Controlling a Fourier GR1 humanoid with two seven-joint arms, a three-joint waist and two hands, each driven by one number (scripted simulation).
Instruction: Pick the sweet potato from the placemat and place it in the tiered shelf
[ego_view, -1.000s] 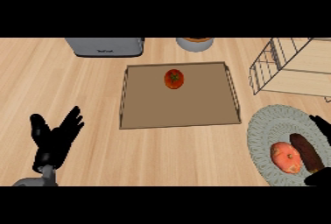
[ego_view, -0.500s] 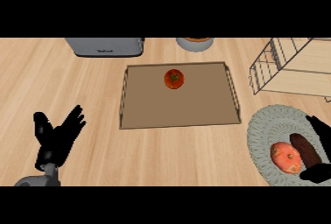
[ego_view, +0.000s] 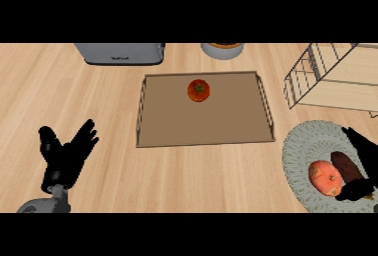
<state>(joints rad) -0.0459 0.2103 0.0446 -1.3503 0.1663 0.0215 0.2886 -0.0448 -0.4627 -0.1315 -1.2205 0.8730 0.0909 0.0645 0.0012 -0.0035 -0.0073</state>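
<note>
**Right hand closing on the sweet potato at the placemat's edge**

Head view looks steeply down on a wooden counter. At the lower right lies a round grey woven placemat (ego_view: 310, 137) carrying two things: a dark brown, elongated sweet potato (ego_view: 345, 166) and, touching its left side, an orange-red rounded fruit (ego_view: 325, 178). The right hand (ego_view: 362, 150) sits over the sweet potato's outer side, fingers still straight along it and the thumb (ego_view: 356, 188) lying over its near end; whether it truly grips yet I cannot tell. The left hand (ego_view: 65, 157) rests open at the lower left, fingers up.

By my judgement the sweet potato is stiff, fairly dense and dull-skinned, so unlikely to slip or bruise, but its tapered shape could roll. Taking it across the thick middle, away from the neighbouring fruit, looks safest.

The wire tiered shelf (ego_view: 325, 75) stands at the upper right. A tomato (ego_view: 198, 90) sits on the brown tray (ego_view: 203, 132) mid-counter, a toaster (ego_view: 120, 52) and bowl (ego_view: 221, 49) behind.
</note>
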